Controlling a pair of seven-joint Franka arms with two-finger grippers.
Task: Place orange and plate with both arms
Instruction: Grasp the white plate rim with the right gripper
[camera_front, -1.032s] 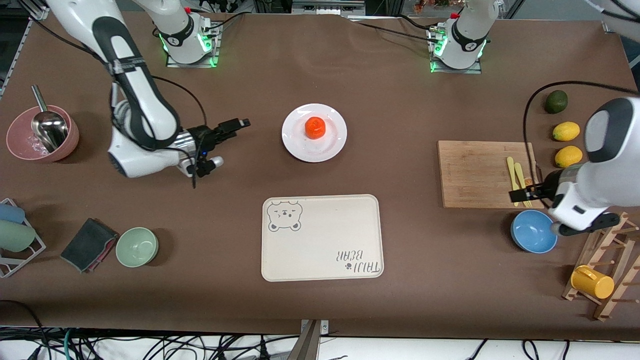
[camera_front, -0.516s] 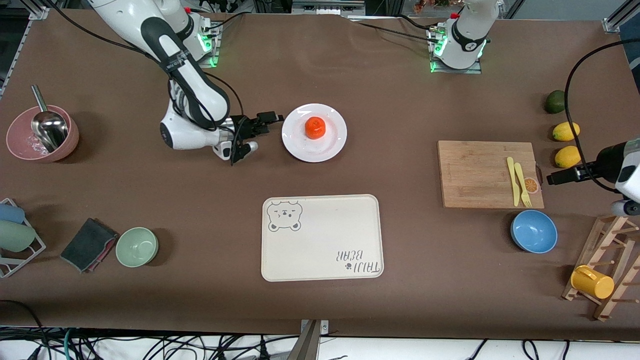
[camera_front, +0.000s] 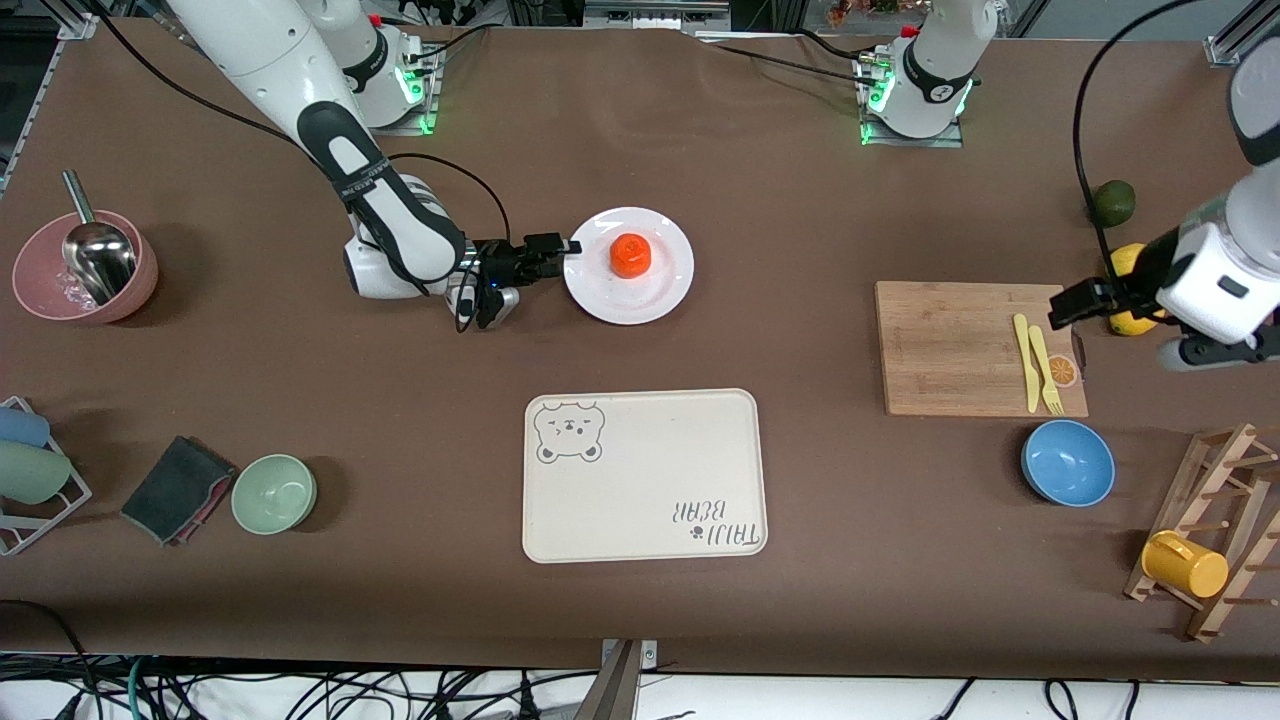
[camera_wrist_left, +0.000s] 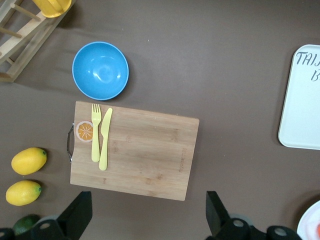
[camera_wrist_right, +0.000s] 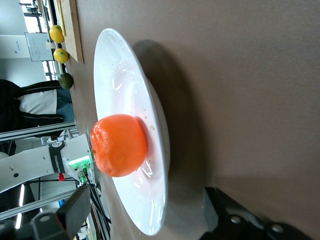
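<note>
The white plate (camera_front: 650, 290) lies at the table's middle, nearer to the robots' bases than the cream tray, with the orange (camera_front: 630, 255) on it. My right gripper (camera_front: 562, 247) is low at the plate's rim on the right arm's side, open. In the right wrist view the plate's rim (camera_wrist_right: 150, 220) lies between the two open fingers of my right gripper (camera_wrist_right: 145, 222), and the orange (camera_wrist_right: 119, 145) sits just past them. My left gripper (camera_front: 1068, 305) is open and empty, up over the handle end of the cutting board (camera_front: 960, 345); it also shows in the left wrist view (camera_wrist_left: 147, 220).
The bear tray (camera_front: 640, 475) lies nearer to the front camera than the plate. On the cutting board (camera_wrist_left: 145, 155) lie a yellow fork and knife (camera_front: 1038, 362). A blue bowl (camera_front: 1067, 462), lemons (camera_wrist_left: 29, 161), a lime (camera_front: 1112, 203) and a cup rack (camera_front: 1205, 530) are at the left arm's end. A pink bowl (camera_front: 80, 265) and a green bowl (camera_front: 273, 492) are at the right arm's end.
My right gripper has moved toward the plate and now reaches its rim. My left gripper has moved from over the fork and knife toward the lemons, then back over the board's end.
</note>
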